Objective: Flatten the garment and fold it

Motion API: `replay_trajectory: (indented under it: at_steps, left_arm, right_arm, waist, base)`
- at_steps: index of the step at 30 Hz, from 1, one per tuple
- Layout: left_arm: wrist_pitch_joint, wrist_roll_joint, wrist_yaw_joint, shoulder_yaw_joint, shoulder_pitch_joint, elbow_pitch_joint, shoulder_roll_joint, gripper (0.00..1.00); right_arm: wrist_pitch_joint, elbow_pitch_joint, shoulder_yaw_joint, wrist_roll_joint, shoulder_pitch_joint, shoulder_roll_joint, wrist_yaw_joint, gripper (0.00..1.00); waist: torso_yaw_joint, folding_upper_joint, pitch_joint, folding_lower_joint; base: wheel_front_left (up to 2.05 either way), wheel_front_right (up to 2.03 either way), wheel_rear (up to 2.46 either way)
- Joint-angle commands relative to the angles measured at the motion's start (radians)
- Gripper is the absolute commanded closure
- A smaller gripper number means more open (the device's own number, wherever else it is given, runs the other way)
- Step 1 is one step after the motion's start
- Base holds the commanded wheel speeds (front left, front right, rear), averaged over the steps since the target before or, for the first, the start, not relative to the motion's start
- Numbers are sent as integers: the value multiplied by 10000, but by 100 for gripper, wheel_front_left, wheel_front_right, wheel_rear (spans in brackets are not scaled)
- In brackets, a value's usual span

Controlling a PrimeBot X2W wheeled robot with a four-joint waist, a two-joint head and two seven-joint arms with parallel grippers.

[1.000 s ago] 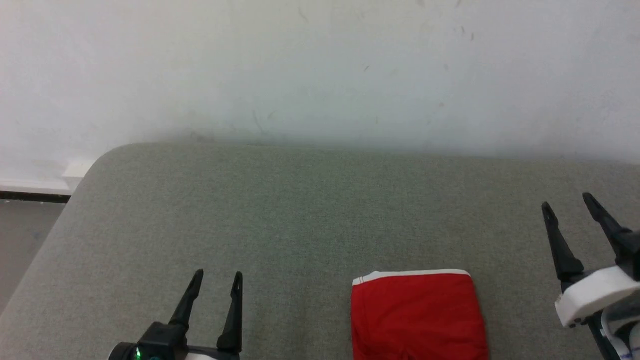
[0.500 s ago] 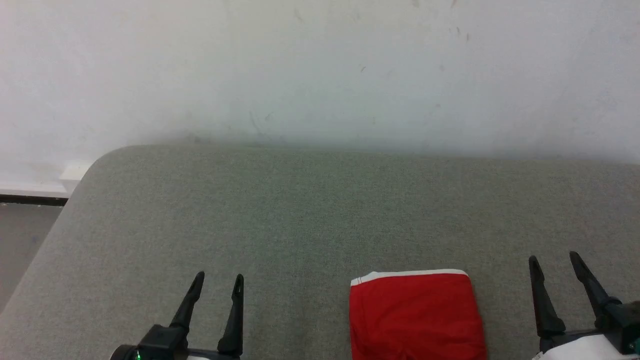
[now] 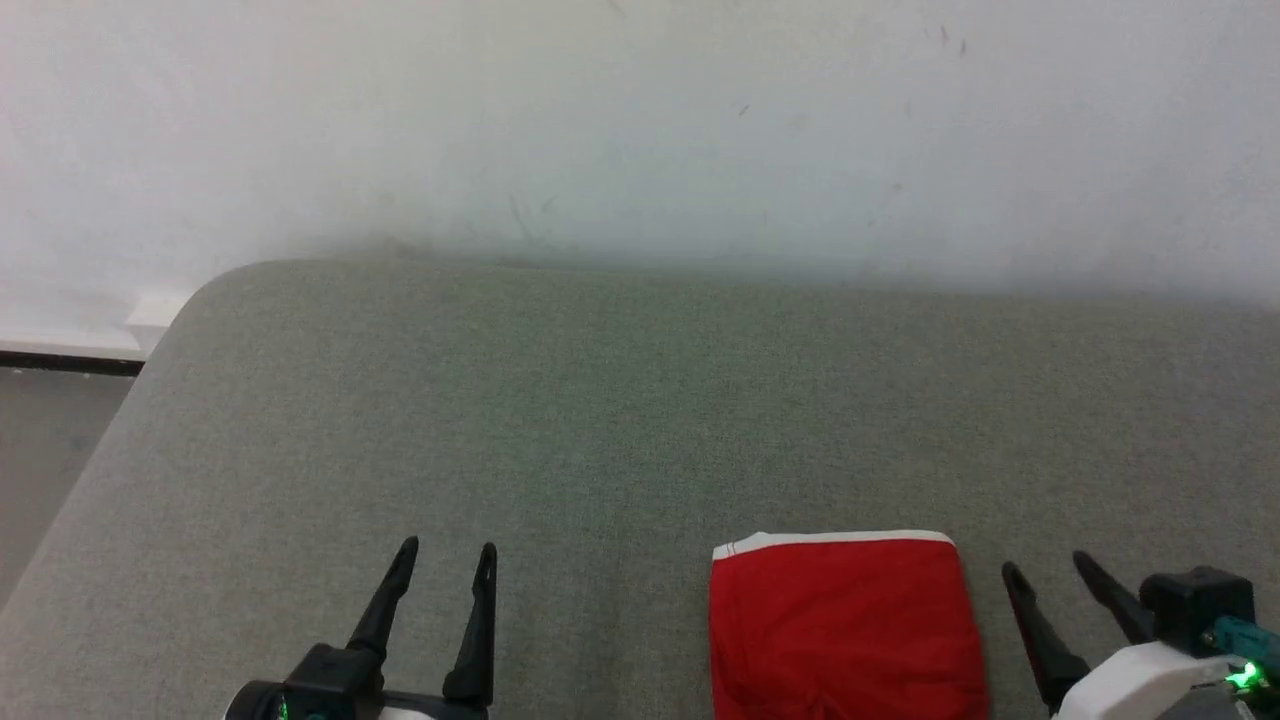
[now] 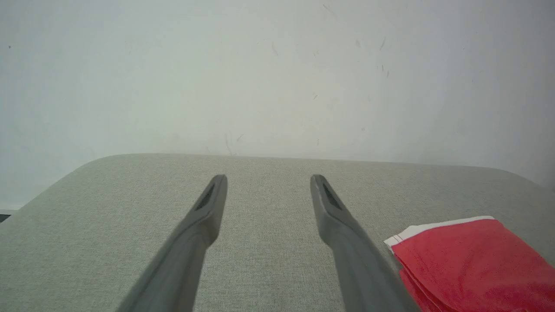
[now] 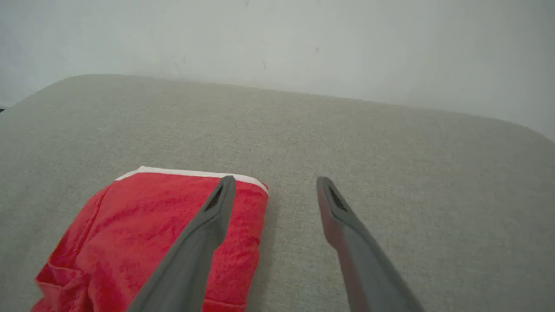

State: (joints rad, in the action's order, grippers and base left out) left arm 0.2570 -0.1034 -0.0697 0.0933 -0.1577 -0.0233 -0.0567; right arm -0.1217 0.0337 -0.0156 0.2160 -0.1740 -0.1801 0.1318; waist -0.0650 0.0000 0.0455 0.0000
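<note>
Small bright red shorts of thin fabric, the garment [image 3: 845, 630], lie on the grey-green cloth-covered table [image 3: 600, 400], near its front edge and right of centre. A plain pale wall [image 3: 640, 120] stands behind the table.

- Garment: a compact rectangle with a white band along the far edge. The left wrist view shows stacked layers at its side, so I judge it already folded. The right wrist view shows some bunching at its near corner. The printed number can't be seen.
- Long axis: seems to run from the wall toward the robot. The near end is cut off in the head view, so this is not certain.
- Left pincer [image 3: 448, 548]: both dark fingers spread wide, nothing between them. It sits over bare table, well apart from the garment, which lies to its right.
- Right pincer [image 3: 1046, 562]: fingers also wide apart and holding nothing. It is just beside the garment's right edge, and in its own wrist view one finger crosses that edge. I can't tell whether it touches or hovers.

The right arm is clearly the nearer one. Any tidying of the right edge or the bunched corner would fall to it, with a short move leftward. The left arm would have to cross open table first.
</note>
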Motion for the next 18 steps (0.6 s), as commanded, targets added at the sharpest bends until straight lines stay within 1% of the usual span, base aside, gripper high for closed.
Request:
replay_trajectory:
  at_steps: [1,5,6,8,10,13,18]
  left_arm:
    - [47,74,-69,14,204,13,39,0]
    - [47,63,-71,68,346,-37,46,0]
    - [47,66,-79,100,392,-57,48,0]
    - [47,68,-87,156,492,-102,51,0]
    - [47,66,-89,216,609,-145,53,0]
    - [47,54,-73,273,740,-182,56,0]
    - [47,54,-75,339,835,-221,59,0]
  right_arm:
    - [-503,51,70,325,73,-60,-11,0]
    - [-2566,-95,448,1249,344,-329,-11,0]
    - [-3006,-193,469,1442,415,-319,-11,0]
    - [-3717,-452,320,1911,577,-100,-11,0]
    - [-4296,-758,231,2015,722,-27,-11,0]
    - [-4818,-1221,33,2084,934,208,-11,0]
    - [-5098,-1807,133,1793,1185,330,-11,0]
  waist:
    - [-134,0,-195,0]
    - [-298,0,-457,0]
    - [-352,0,-513,0]
    - [-470,0,-615,0]
    - [-617,0,-712,0]
    - [-809,0,-833,0]
    - [-1031,0,-998,0]
  base:
    - [0,0,0]
    - [0,0,0]
    - [0,0,0]
    - [0,0,0]
    - [0,0,0]
    - [0,0,0]
    - [0,0,0]
